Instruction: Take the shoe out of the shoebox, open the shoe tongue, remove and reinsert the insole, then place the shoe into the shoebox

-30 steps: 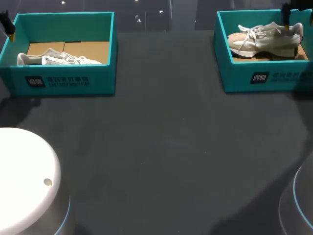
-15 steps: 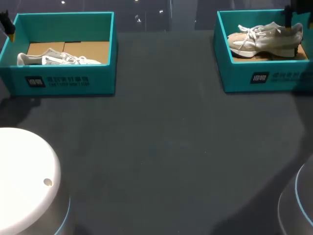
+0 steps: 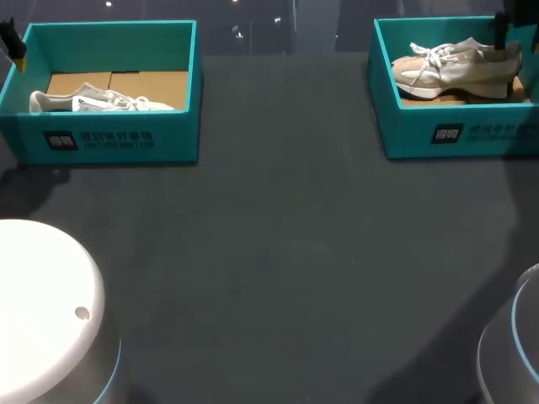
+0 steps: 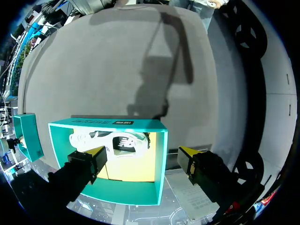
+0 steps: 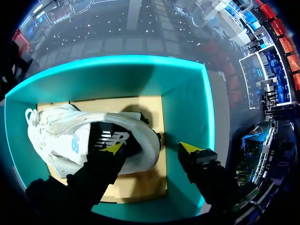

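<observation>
Shoe [image 5: 70,136] sits upright inside the right shoebox [image 5: 187,108]. Your right gripper [image 5: 152,148] hangs over that box, fingers spread wide, one above the shoe's heel. Left gripper [image 4: 140,152] also spread wide, well apart from that box.

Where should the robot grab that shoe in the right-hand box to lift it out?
Probably the heel, from straight above. The walls of the shoebox block any sideways approach, and that end of the shoe lies just under the open right gripper.
</observation>
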### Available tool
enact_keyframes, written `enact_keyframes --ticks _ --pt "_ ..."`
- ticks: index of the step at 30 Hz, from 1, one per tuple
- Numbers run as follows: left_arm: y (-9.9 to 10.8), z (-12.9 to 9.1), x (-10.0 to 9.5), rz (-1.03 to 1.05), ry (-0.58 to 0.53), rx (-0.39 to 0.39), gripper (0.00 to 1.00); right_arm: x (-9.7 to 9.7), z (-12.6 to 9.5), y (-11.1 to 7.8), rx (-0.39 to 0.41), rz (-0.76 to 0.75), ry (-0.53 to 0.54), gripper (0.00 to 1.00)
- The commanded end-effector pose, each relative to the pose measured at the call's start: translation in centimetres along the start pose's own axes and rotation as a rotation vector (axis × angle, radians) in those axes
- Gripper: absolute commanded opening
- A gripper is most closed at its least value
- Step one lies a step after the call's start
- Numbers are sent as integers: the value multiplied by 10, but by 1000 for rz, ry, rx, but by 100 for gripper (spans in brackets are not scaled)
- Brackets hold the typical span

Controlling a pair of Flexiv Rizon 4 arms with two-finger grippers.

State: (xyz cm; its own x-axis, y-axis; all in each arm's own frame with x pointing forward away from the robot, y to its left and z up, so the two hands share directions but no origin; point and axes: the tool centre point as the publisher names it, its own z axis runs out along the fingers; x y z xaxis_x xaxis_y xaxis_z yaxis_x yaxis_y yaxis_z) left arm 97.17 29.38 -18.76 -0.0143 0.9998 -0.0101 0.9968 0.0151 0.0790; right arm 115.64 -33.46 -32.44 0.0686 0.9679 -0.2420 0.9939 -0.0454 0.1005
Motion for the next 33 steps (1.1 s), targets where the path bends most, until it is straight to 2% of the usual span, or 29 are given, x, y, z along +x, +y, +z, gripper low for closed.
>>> enact_keyframes --ticks 1,10,20,33 --pt "0 0 0 1 2 -1 100 0 7 11 29 -1 5 72" --pt "0 0 0 1 2 -1 100 2 18 10 51 0 22 71" --pt "0 0 0 1 2 -1 100 6 29 7 69 1 44 63" --pt "0 0 0 1 2 -1 100 12 41 3 91 -1 66 67"
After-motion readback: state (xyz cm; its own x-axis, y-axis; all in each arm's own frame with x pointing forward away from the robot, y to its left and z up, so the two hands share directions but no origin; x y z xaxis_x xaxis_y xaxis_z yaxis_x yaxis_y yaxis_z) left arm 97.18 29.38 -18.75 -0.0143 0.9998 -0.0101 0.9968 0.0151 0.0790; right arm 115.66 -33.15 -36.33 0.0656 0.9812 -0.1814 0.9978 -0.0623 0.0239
